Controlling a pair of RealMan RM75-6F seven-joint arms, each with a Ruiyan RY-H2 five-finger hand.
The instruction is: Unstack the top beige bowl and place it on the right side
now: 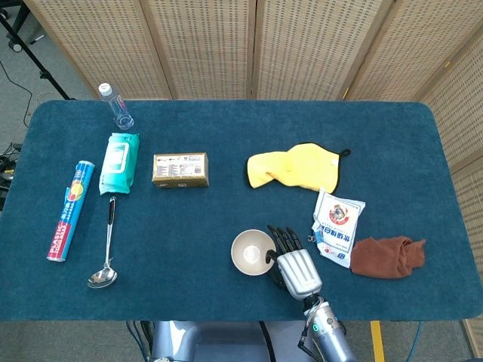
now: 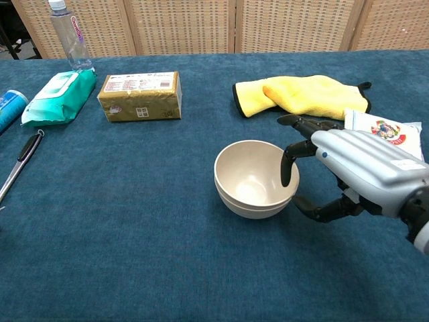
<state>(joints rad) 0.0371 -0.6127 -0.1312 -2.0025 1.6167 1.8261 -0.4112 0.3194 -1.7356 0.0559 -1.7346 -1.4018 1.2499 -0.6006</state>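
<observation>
One blue cloth-covered table (image 1: 226, 286) before wicker screens (image 1: 226, 45) — right hand (image 2: 348, 168), fingers apart, beside the beige bowls (image 2: 255, 178).

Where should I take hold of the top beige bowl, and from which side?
Probably the near-right rim of the top beige bowl, coming from the right. It sits upright, nested in the lower bowl, so only a thin band of the lower one shows. The right hand is already beside it, one finger curled over the rim and the thumb low outside: pinch the wall there and lift straight up.
</observation>
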